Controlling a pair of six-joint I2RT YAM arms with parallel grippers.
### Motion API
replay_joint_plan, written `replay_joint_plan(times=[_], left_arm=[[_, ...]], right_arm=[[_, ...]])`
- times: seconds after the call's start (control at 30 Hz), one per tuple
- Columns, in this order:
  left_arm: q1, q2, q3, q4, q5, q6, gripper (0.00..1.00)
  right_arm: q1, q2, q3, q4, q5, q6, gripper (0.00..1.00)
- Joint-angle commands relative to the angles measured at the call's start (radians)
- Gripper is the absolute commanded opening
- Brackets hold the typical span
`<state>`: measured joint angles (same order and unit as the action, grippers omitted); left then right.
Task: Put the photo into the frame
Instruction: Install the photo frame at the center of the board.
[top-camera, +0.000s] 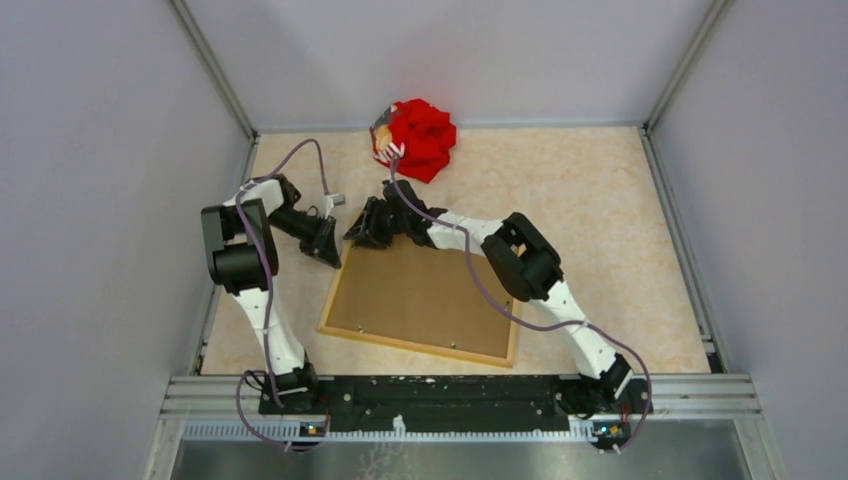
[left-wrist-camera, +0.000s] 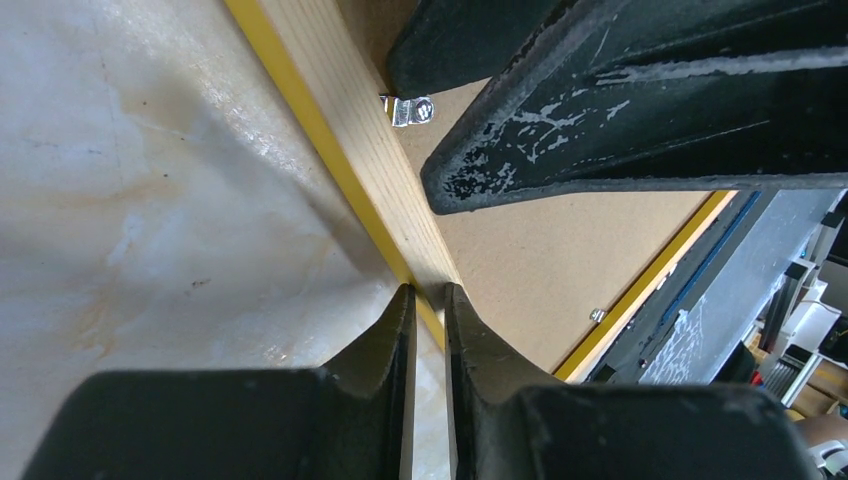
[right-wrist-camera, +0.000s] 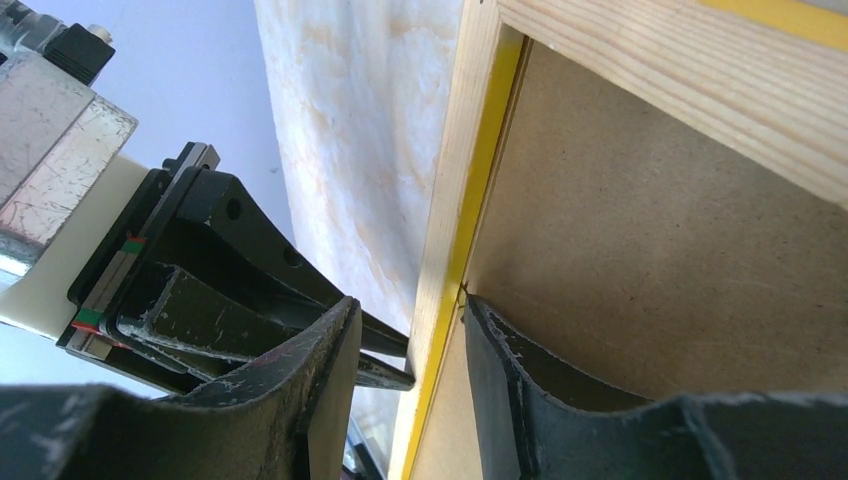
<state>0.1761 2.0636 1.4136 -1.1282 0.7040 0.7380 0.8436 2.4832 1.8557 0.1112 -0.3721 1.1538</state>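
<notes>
Beige marbled tabletop (top-camera: 600, 200) supports the frame (top-camera: 420, 345) reverse-up with brown backing board (top-camera: 425, 295) inside, photo not visible; left gripper (left-wrist-camera: 430, 292) rests shut against its left rail, right gripper (right-wrist-camera: 410, 305) straddles the same rail, jaws apart, probably to steady it.

You can see a red crumpled thing (top-camera: 425, 137) at the far edge of the pale table (top-camera: 600, 220) (you can't tell what it is). A flat brown board (top-camera: 420, 295) lies nearer, with a small silver clip (left-wrist-camera: 410, 110) at its edge.
</notes>
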Motion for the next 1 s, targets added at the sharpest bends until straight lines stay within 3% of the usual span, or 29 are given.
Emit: replay_joint_plan(times=[0.0, 0.97], left_arm=[[-0.019, -0.002, -0.019, 0.030, 0.000, 0.051, 0.18], [-0.017, -0.023, -0.041, 0.030, -0.038, 0.049, 0.16]], right_arm=[[0.021, 0.023, 0.057, 0.005, -0.028, -0.007, 0.43], [0.013, -0.010, 0.146, -0.095, -0.061, -0.102, 0.44]])
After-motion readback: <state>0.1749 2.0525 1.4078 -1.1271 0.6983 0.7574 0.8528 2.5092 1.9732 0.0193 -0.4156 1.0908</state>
